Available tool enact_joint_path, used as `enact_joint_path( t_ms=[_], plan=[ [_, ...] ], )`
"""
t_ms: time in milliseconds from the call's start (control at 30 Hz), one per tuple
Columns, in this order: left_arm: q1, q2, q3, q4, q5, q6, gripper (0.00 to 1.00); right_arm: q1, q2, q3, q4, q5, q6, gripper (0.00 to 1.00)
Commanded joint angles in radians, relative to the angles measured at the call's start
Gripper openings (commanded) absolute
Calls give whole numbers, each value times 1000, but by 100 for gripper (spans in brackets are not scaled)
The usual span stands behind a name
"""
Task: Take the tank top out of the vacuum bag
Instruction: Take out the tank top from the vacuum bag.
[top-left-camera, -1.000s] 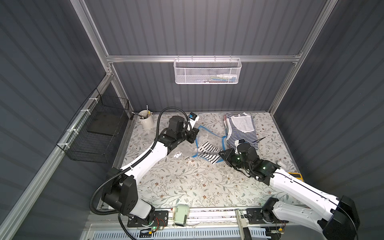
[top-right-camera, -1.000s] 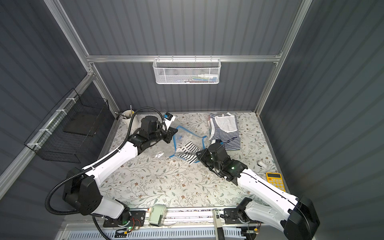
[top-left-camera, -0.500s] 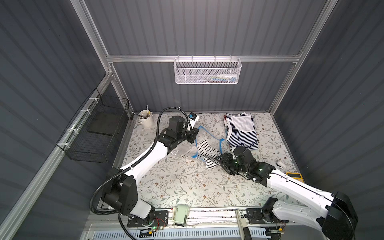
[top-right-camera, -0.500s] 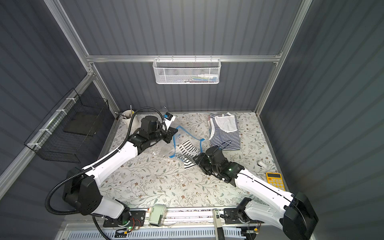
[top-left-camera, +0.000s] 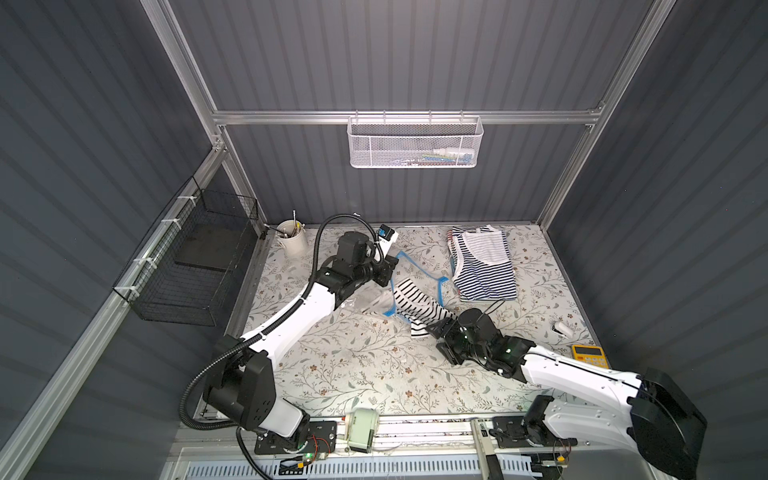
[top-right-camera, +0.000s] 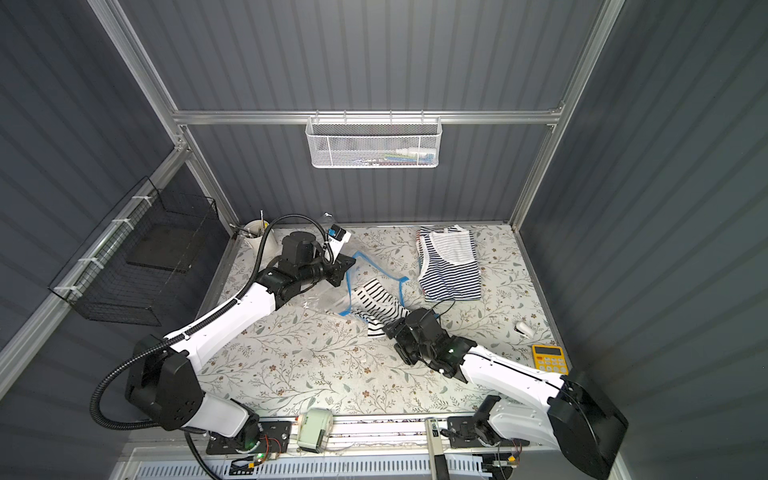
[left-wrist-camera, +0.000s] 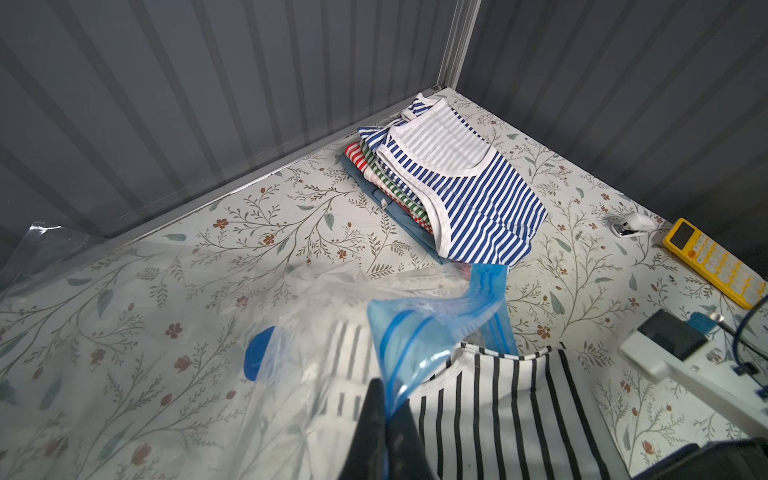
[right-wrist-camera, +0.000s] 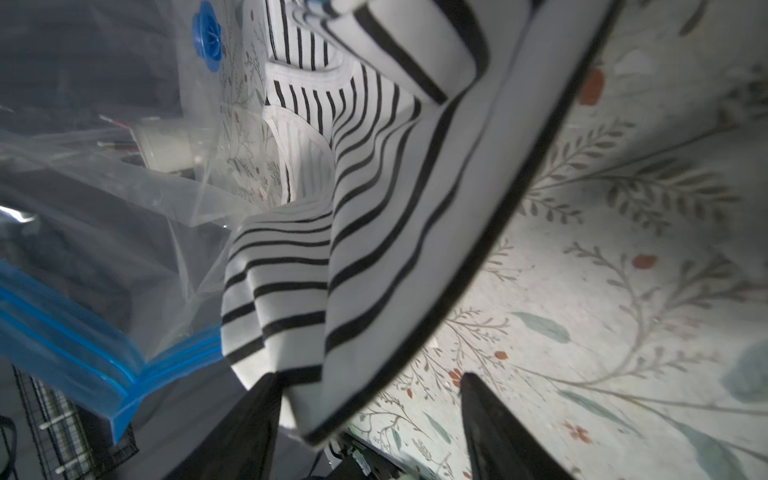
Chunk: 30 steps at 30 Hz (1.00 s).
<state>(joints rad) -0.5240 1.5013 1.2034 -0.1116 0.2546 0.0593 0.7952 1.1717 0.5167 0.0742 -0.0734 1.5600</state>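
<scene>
Nothing here can be read from where I stand. The yellow calculator (left-wrist-camera: 715, 266) near the table's right edge has rows of pale keys and a grey display, but the marks on them are too small to make out. The blue valve cap (right-wrist-camera: 208, 35) on the vacuum bag (right-wrist-camera: 104, 187) shows only a moulded spoke pattern, and any lettering there is blurred. The pale green device (top-left-camera: 361, 430) on the front rail carries no legible label.
</scene>
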Motion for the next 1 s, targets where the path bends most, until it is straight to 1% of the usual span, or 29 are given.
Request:
enact_joint_path(
  t_ms=[0, 100, 167, 233, 267, 367, 467, 533, 567, 633, 700, 767, 800, 833, 967],
  plan=[
    [-2, 2, 23, 1, 15, -6, 0, -14, 28, 4, 117, 24, 39, 70],
    [-1, 2, 19, 4, 18, -8, 0, -27, 29, -10, 127, 41, 45, 69],
    [-2, 4, 22, 5, 20, -9, 0, -42, 29, -24, 137, 43, 51, 65],
    [-2, 5, 23, 5, 23, -10, 0, -66, 38, -40, 168, 25, 54, 56],
    [-1, 4, 23, 5, 24, -12, 0, -76, 43, -45, 182, 14, 57, 55],
    [-2, -1, 20, 5, 23, -9, 0, -102, 80, -40, 213, -45, 50, 55],
    [-2, -2, 20, 5, 21, -10, 0, -105, 134, -19, 229, -95, 51, 57],
    [-2, -2, 19, 5, 21, -10, 0, -105, 175, -36, 301, -109, 80, 55],
    [-2, -2, 20, 4, 21, -10, 0, -106, 193, -46, 344, -110, 94, 51],
    [-2, -2, 19, 5, 20, -8, 0, -110, 229, -54, 413, -111, 109, 40],
    [-2, -3, 19, 5, 20, -6, 0, -115, 256, -37, 424, -129, 101, 30],
    [-2, -2, 19, 4, 19, -6, 0, -116, 270, -23, 424, -138, 95, 18],
    [-2, -3, 19, 4, 20, -6, 0, -116, 272, -17, 420, -141, 96, 8],
    [-2, -3, 20, 4, 20, -7, 0, -117, 270, -9, 405, -145, 94, 5],
    [-1, -5, 20, 4, 19, -6, 0, -116, 236, 18, 323, -159, 69, 11]
  ],
)
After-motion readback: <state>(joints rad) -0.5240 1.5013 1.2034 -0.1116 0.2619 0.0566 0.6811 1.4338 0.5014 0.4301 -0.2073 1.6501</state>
